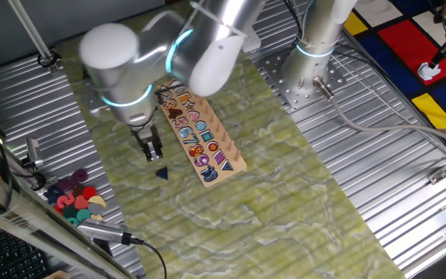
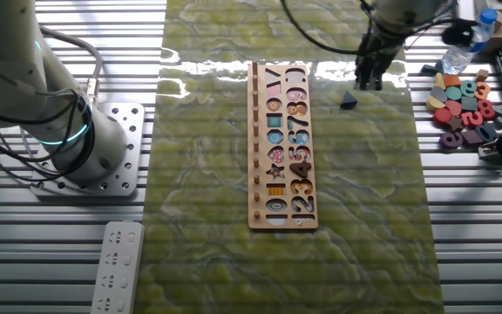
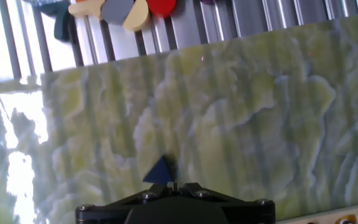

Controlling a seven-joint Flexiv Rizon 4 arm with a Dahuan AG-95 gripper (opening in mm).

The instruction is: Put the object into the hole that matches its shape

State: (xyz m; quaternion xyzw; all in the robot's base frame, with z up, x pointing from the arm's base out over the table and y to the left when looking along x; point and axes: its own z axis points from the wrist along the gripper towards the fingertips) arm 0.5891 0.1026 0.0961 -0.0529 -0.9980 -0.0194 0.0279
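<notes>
The small dark navy triangular piece [image 1: 162,173] was approached for pickup; jaws were closed; descent was needed.

Ribbed metal table [image 1: 409,194], green marbled mat [image 1: 285,186].

The hand view looks down on a green-and-cream marbled mat [image 3: 229,112] that fills most of the frame. A small dark blue triangular piece [image 3: 161,170] lies flat on it near the bottom centre, just beyond the black gripper body [image 3: 176,205] at the lower edge; the fingertips themselves show, closed. Along the far edge runs ribbed metal table [image 3: 241,15], where loose pieces [image 3: 114,9] in yellow, grey, red and teal lie at the upper left. Glare whitens the left side.
</notes>
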